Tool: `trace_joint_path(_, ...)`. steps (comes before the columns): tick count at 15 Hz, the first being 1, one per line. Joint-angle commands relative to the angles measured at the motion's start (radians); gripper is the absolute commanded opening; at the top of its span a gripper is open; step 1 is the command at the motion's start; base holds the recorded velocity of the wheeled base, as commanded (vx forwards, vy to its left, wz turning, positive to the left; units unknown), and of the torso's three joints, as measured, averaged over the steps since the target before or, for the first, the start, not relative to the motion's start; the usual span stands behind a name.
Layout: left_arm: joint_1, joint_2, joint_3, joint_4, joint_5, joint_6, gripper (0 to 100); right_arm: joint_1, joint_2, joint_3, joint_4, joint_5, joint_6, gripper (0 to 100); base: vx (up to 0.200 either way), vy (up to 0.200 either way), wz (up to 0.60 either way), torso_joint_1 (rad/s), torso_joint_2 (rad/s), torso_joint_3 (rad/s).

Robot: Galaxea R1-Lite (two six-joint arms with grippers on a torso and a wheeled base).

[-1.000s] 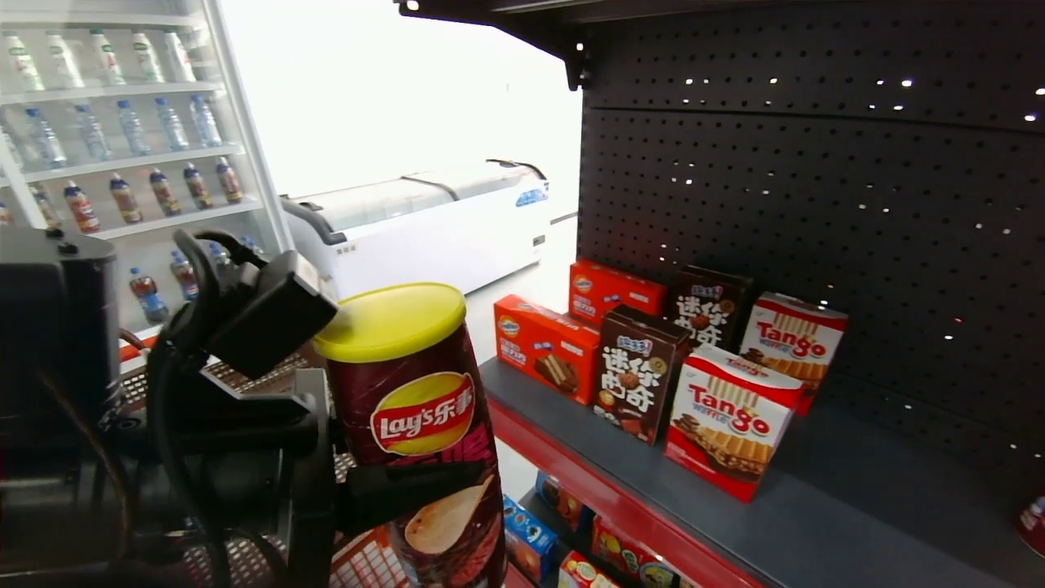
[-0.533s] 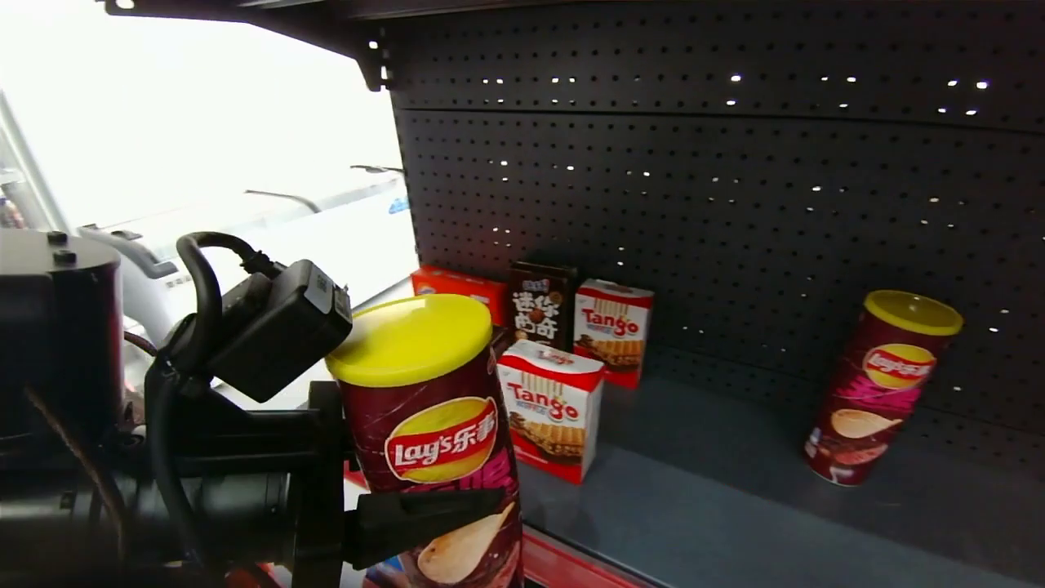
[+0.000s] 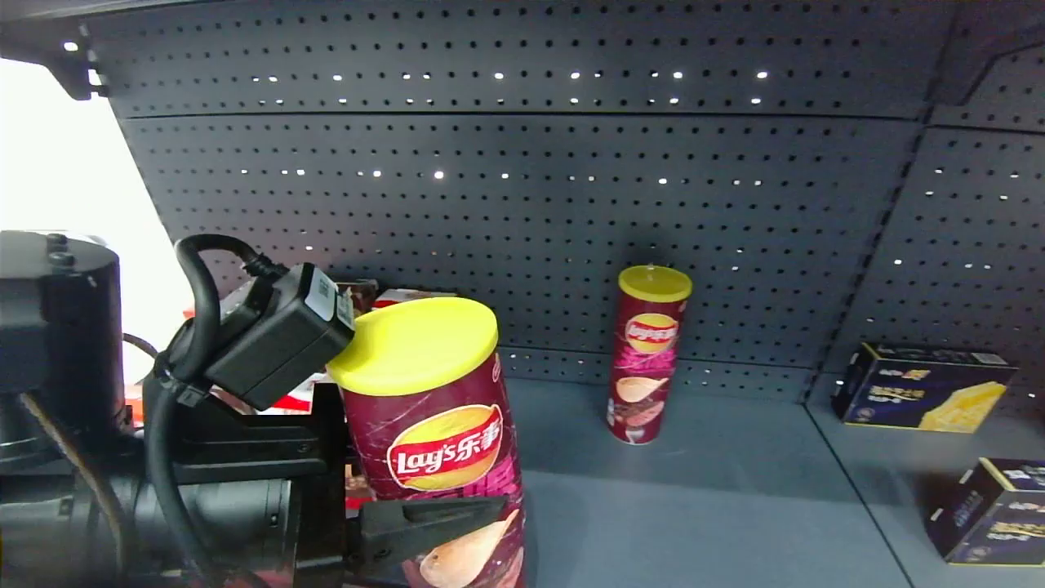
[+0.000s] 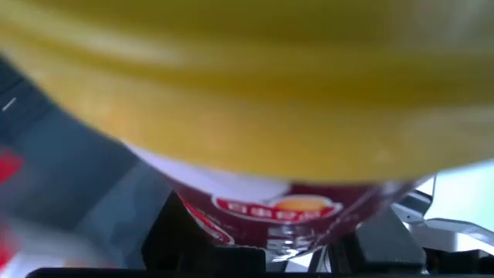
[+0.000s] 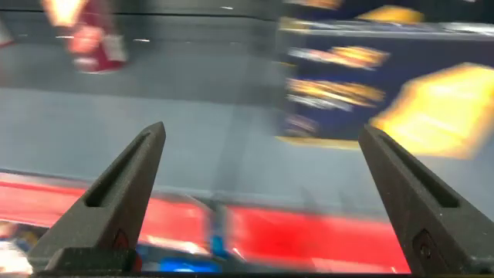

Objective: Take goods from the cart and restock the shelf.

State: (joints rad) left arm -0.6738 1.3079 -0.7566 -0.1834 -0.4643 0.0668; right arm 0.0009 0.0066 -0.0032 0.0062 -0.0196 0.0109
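Holding a chip can [image 3: 437, 425] upright at the near left of the shelf [image 3: 702, 506], the left gripper [image 3: 445, 523] has yet to set it beside the second can [image 3: 649, 359] already standing farther back; the right gripper [image 5: 262, 201] gapes wide, empty.

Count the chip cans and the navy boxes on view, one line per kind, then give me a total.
Chip cans: 2 (held can, shelf can)
Navy boxes: 2 (far box, near box)
Total: 4
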Motion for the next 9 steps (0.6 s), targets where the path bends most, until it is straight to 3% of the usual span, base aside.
trace_joint_path(1, 0.0, 0.002, 0.0, -0.001, 0.001, 0.001, 0, -0.001, 0.001, 0.0, 0.0, 0.0, 0.0, 100, 0.0, 0.0, 0.0, 0.0, 0.0, 0.0)
trace_joint_path(9, 0.007, 0.002, 0.0, -0.001, 0.001, 0.001, 0, 0.001, 0.001, 0.0, 0.0, 0.0, 0.0, 100, 0.0, 0.0, 0.0, 0.0, 0.0, 0.0)
